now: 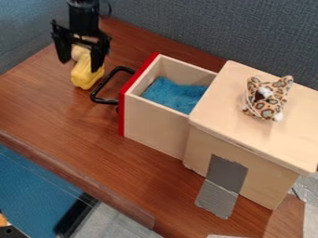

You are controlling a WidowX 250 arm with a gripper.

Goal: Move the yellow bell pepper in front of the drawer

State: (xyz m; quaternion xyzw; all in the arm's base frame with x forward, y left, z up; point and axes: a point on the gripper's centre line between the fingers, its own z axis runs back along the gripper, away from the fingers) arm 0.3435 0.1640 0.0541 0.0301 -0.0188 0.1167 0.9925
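The black gripper hangs at the upper left, open, with one finger on each side of the yellow bell pepper's upper end. The yellow bell pepper is just left of the drawer's black handle, its lower part showing below the fingers. Whether either finger touches it, I cannot tell. The wooden drawer is pulled out, its red front facing left toward the pepper, and blue fuzzy material lies inside.
A leopard-print plush toy sits on top of the wooden cabinet. Grey tape runs from the cabinet's side onto the brown table. Blue-grey partitions stand behind, and the table's front edge runs along the lower left.
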